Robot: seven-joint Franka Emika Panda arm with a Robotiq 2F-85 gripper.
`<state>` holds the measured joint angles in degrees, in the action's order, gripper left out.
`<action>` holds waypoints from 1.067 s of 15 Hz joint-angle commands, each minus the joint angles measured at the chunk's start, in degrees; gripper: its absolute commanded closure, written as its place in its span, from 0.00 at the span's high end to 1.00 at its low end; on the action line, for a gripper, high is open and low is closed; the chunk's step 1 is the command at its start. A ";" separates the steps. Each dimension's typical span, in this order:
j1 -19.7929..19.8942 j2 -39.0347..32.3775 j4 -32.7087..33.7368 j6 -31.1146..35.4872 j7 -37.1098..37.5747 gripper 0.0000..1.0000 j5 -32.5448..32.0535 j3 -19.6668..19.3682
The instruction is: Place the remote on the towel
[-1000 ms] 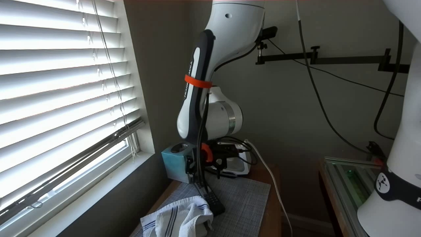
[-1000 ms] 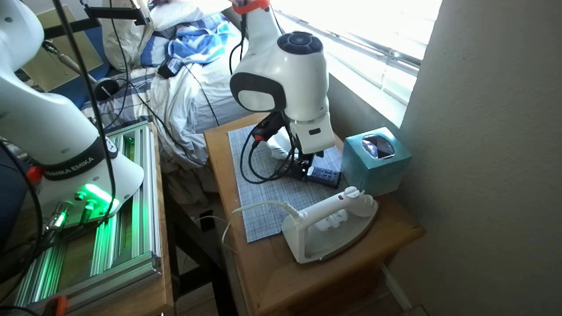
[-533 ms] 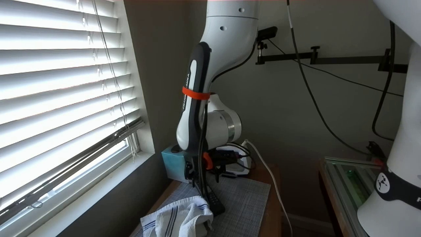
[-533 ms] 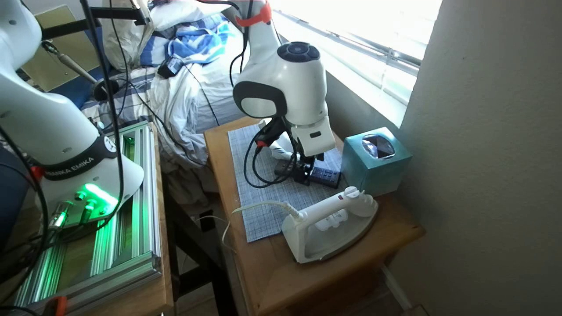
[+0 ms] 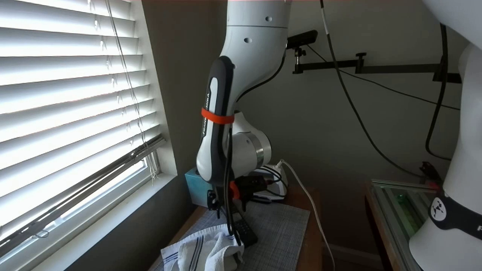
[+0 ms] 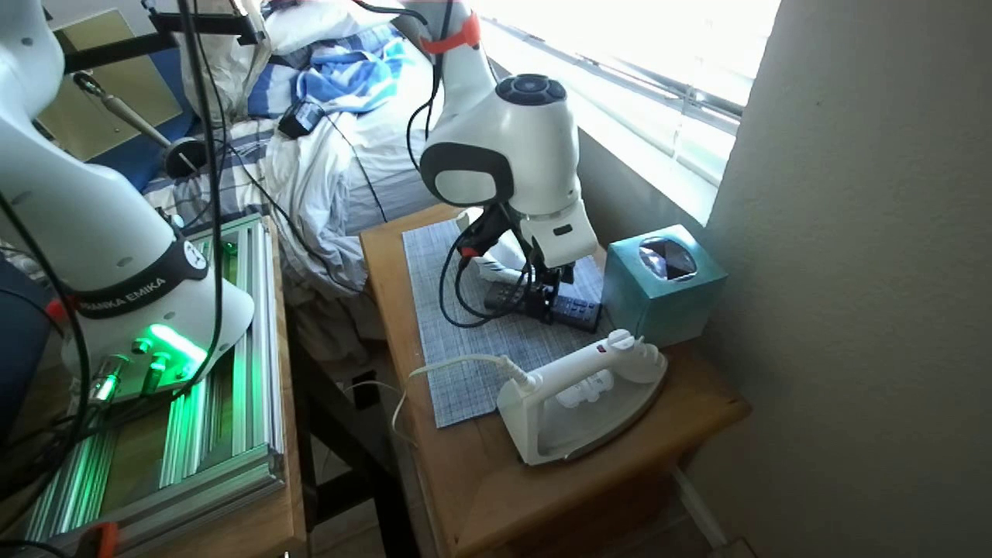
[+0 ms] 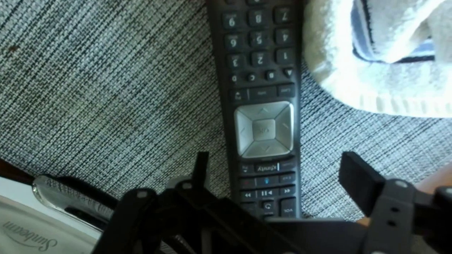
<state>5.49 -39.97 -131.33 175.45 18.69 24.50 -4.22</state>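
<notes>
Black rectangular plastic remote (image 7: 261,88) is on the grey woven placemat (image 7: 116,95), just beside the white blue-striped cloth towel (image 7: 381,79). Black two-finger gripper (image 7: 275,167) spread over it, one finger each side. Approach looks nearly done; grasp, lift, place all left.

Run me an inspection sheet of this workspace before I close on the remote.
Surface: gray woven mat on a wooden table.
Job's things: remote lies keys-up on the mat; towel lies bunched right beside it, contact unclear.
Clutter: white iron and teal tissue box on the table.
Gripper: open, jaws apart to either side of the remote in the wrist view; whether low enough to grip, cannot tell.
Cables: white cord runs from the iron past the table edge; black cables hang partly in front of the towel in an exterior view.
Surroundings: window blinds and a bed.
</notes>
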 commanded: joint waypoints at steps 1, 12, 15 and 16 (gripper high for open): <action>-1.00 -2.30 2.45 -0.53 1.64 0.89 -1.17 -0.92; -1.35 -4.15 4.24 -1.18 1.45 0.35 -1.28 -1.40; -3.26 -2.71 2.48 -1.52 2.06 0.31 -1.59 -3.19; -4.04 -2.40 2.02 -1.72 2.22 0.31 -1.75 -3.98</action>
<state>4.14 -43.56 -127.95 174.94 18.79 24.50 -5.37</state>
